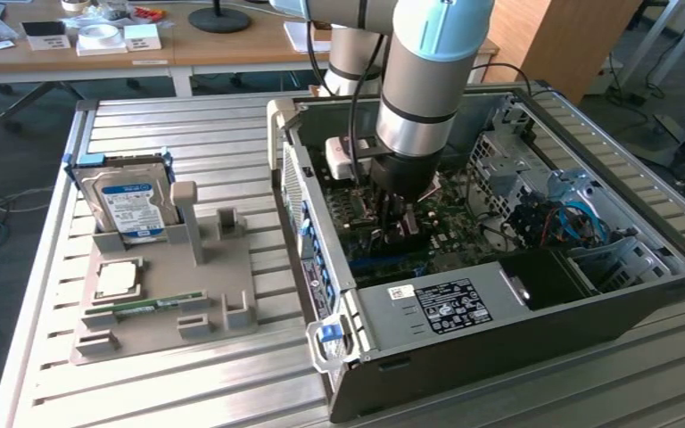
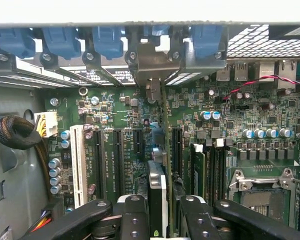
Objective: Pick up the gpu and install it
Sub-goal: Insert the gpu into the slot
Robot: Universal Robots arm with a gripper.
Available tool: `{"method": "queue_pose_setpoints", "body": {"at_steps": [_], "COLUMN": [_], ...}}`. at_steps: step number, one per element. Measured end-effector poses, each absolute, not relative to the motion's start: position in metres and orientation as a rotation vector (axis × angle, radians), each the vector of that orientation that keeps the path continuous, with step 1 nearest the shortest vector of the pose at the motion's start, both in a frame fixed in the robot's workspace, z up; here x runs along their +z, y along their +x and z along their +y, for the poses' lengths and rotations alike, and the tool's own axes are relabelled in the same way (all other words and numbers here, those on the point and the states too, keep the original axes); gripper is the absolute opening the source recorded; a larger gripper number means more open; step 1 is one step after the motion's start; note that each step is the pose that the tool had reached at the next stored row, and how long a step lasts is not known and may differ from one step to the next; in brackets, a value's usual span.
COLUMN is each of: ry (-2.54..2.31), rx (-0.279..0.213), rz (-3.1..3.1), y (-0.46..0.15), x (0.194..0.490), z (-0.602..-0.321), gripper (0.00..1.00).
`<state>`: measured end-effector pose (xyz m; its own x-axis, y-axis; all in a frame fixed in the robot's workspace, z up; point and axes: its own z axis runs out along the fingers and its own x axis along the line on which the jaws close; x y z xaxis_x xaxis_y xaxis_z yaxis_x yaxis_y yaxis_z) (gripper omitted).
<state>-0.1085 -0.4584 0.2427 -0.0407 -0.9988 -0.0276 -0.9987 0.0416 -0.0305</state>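
Black, edge-on, the gpu (image 2: 158, 200) stands upright over the green motherboard (image 2: 115, 120) inside the open computer case (image 1: 628, 294), its bracket end reaching the rear slot openings. Gripper (image 2: 165, 220) clamps the card between both fingers (image 2: 135, 220). Arm reaches down into the case. On the grey tray (image 1: 140, 334) beside it: hard drive (image 1: 128, 203), memory stick (image 1: 140, 308).
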Motion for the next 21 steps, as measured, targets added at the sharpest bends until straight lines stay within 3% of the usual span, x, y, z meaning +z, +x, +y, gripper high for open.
{"method": "queue_pose_setpoints", "body": {"at_steps": [21], "ry": [-2.147], "rx": [-0.005], "rz": [2.237], "y": [-0.1092], "x": [0.2415], "z": [-0.4585], "gripper": [0.28]}}
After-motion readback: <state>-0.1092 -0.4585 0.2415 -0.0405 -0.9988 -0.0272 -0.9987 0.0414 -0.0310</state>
